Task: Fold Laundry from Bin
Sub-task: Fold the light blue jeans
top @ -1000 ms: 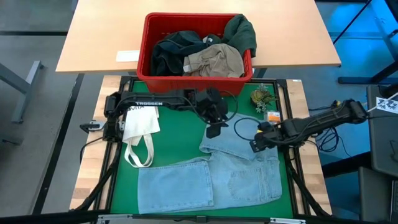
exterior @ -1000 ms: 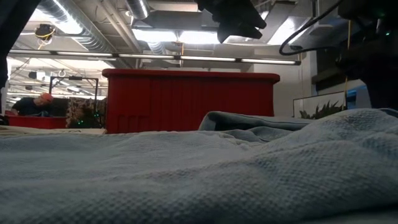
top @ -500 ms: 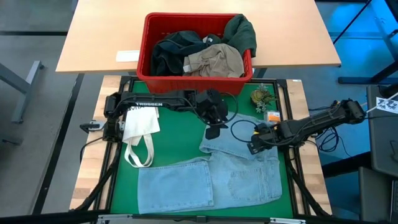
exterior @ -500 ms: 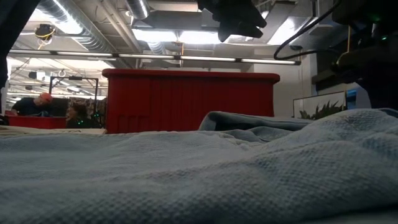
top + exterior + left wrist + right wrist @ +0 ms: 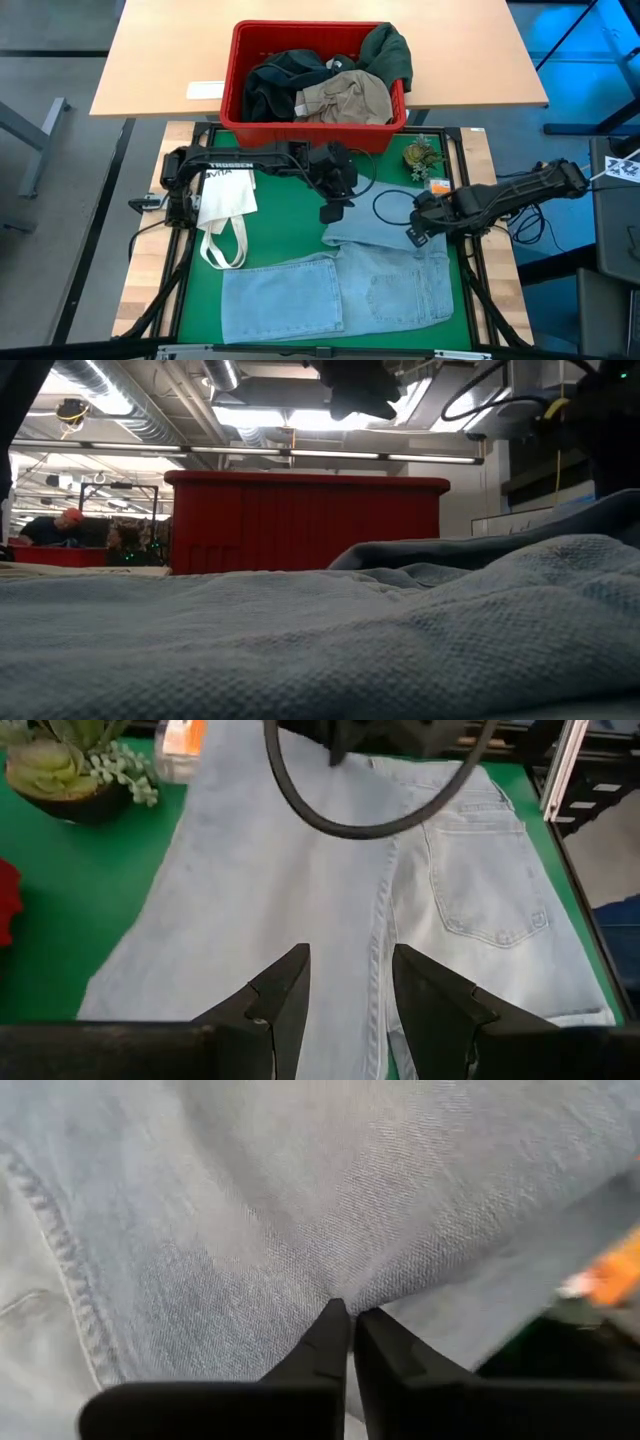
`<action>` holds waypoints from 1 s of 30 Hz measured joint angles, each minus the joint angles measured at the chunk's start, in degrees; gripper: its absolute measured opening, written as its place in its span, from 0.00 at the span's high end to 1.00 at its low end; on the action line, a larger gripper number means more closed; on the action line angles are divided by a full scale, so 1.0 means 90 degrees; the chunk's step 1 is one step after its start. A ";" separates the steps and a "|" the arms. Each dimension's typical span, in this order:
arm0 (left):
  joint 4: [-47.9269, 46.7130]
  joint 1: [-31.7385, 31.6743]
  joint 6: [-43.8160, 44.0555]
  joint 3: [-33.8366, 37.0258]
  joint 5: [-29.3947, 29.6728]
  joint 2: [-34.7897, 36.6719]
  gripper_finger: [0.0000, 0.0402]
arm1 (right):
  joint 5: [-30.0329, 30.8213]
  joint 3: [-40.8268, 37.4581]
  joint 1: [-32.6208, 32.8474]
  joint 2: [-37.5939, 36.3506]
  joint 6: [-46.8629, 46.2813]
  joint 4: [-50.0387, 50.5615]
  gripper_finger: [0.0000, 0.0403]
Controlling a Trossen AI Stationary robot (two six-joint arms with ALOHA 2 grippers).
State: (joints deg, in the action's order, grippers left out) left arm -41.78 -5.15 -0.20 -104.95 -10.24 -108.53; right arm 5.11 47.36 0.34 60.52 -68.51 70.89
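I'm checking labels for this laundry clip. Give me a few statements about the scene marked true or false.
1. The right tool is shut, pinching the light blue denim jeans. True.
2. The left tool grips the jeans. False: it is open, above them.
3. The red plastic slotted bin is empty. False: dark and khaki garments fill it.
4. A white cloth tote bag lies on the green mat. True.

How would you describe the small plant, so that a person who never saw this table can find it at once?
Start from the red bin at the far edge of the green mat. Just in front of its right corner stands a small potted plant, beside a little orange item. It is the only leafy thing; everything else nearby is cloth, namely jeans and a white tote bag.
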 joint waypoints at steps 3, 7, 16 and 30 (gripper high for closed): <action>-0.0221 0.0038 0.0004 0.0000 -0.0041 0.0000 0.65 | 0.0055 0.0038 -0.0003 0.0010 0.0108 0.0401 0.98; -0.0652 0.0161 0.0002 0.0000 -0.0047 -0.0024 0.65 | 0.0051 0.0038 0.0000 0.0011 0.0134 0.0973 0.98; -0.0503 0.0626 0.0000 0.0365 0.0639 -0.0279 0.65 | 0.0040 -0.0096 0.0000 0.0011 0.0146 0.1081 0.99; 0.0224 0.0836 -0.0051 0.0702 0.1100 -0.1352 0.65 | -0.0348 -0.0144 0.0000 0.0011 0.0169 0.0882 0.83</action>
State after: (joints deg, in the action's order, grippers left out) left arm -39.77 2.37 -0.66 -98.63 -0.34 -120.70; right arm 1.98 46.06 0.34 60.62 -66.99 78.83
